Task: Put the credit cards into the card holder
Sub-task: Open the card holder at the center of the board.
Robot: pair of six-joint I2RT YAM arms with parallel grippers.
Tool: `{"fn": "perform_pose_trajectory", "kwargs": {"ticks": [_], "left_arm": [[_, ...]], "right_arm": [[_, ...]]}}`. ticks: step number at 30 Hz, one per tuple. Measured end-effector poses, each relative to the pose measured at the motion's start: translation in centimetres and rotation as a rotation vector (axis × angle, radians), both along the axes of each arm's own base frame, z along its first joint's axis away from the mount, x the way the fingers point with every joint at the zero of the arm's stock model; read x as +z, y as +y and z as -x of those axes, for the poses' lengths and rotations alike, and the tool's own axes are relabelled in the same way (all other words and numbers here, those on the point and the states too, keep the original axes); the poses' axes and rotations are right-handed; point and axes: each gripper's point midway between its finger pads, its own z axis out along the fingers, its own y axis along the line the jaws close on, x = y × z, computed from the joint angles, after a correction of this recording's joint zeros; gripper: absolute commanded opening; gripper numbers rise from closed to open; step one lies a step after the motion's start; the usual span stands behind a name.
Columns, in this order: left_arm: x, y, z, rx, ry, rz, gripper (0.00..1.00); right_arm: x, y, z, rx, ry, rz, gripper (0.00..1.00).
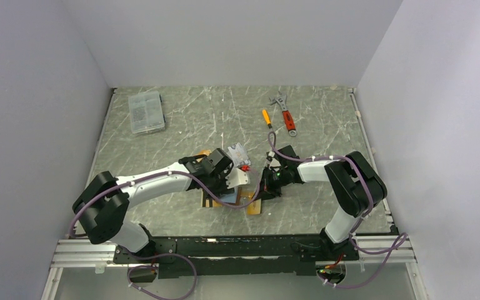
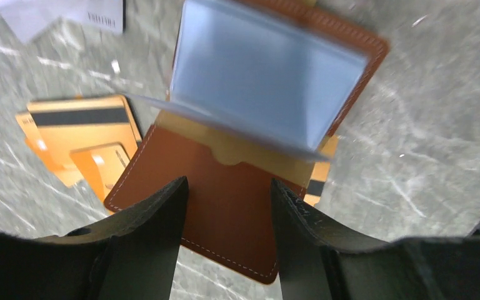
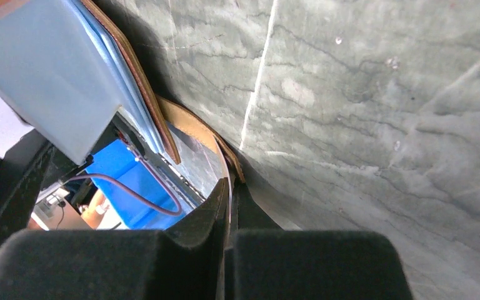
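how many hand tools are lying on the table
2. An orange-handled screwdriver and a red-handled wrench lie side by side on the far part of the table, right of centre. Others may be hidden in the cluttered middle.

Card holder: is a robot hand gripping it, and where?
No: the right gripper pinches a credit card by a thin edge; the left gripper hovers open, empty.

**Card holder mid-table, cards at its edges**

The card holder [image 2: 225, 206] lies open at the middle of the table [image 1: 212, 112]. Credit cards [image 2: 78, 134] lie beside it, one partly under it. Box [image 1: 145, 112] behind left; wrench [image 1: 285, 114] and screwdriver [image 1: 267, 118] behind right.
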Motion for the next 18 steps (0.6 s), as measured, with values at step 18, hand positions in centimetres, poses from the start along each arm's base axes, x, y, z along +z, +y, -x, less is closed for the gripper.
{"fn": "perform_pose_trajectory", "kwargs": {"ticks": [18], "left_arm": [[-2.6, 5.3, -1.7, 0.209, 0.141, 0.036, 0.56]], "right_arm": [[0.0, -0.8, 0.3, -0.059, -0.068, 0.020, 0.00]]}}
